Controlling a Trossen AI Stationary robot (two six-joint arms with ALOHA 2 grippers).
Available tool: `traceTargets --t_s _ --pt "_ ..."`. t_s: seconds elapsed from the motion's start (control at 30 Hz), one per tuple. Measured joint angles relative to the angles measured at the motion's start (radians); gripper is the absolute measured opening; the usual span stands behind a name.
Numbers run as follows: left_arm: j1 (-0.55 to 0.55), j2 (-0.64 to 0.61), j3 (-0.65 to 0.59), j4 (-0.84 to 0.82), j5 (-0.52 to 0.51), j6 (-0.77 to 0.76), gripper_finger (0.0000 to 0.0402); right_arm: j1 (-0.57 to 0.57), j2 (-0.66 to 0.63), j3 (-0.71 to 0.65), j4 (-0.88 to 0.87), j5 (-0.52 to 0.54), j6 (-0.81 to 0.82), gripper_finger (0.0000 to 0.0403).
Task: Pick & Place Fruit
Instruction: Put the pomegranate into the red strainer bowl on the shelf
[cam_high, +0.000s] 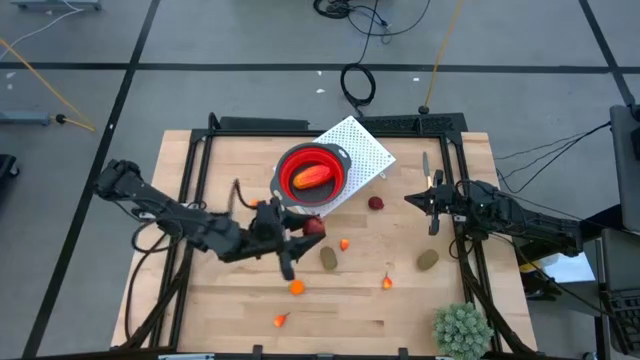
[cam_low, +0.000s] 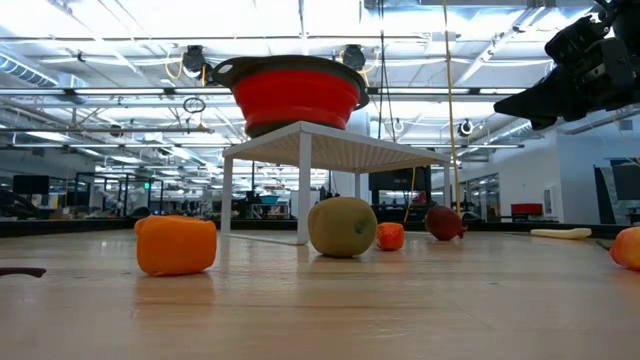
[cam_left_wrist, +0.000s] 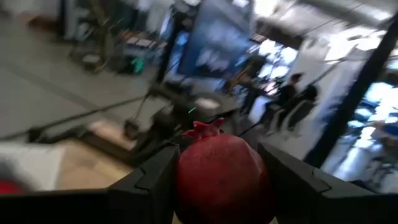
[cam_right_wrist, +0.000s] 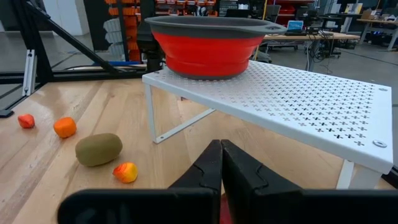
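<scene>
Left wrist view shows us the dark red fruit (cam_left_wrist: 222, 177) clamped between the left tool's (cam_left_wrist: 221, 186) fingers, lifted off the desk (cam_high: 400, 310) beside the red bowl (cam_high: 311, 172). We read no writing anywhere. Our right tool (cam_right_wrist: 221, 165) has its fingers pressed together, gripping nothing.

Both machines are matte black, jointed arms built of chunky, rounded segments with thin black cables looping along them. The left arm's dark two-finger gripper (cam_high: 290, 245) ends in broad, flat, angular plastic fingers (cam_left_wrist: 149, 180) with stepped inner edges. The right arm's black two-finger gripper (cam_high: 432, 200) has slimmer, tapering fingers (cam_right_wrist: 208, 168), smooth and slightly glossy, rising from a wide black crossbar.
</scene>
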Motion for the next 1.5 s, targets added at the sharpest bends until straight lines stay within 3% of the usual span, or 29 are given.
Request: traceTargets --t_s 0.23,0.53,0.83,1.1,1.5 --pt "0.102 0.0 0.0 -0.18 -0.007 -0.067 0.02 0.0 0.0 0.0 0.0 0.0 0.0 0.0" --pt "0.257 0.0 0.0 -0.269 0.007 0.132 0.02 0.0 0.0 0.0 0.0 0.0 0.0 0.0" --pt "0.406 -0.001 0.0 -0.333 0.131 0.308 0.02 0.0 0.0 0.0 0.0 0.0 -0.028 0.0" --pt "0.523 -0.001 0.0 -0.437 0.3 0.323 0.02 0.0 0.0 0.0 0.0 0.0 -0.03 0.0" --pt "0.608 -0.001 0.0 -0.657 0.343 0.318 0.02 0.0 0.0 0.0 0.0 0.0 -0.031 0.0"
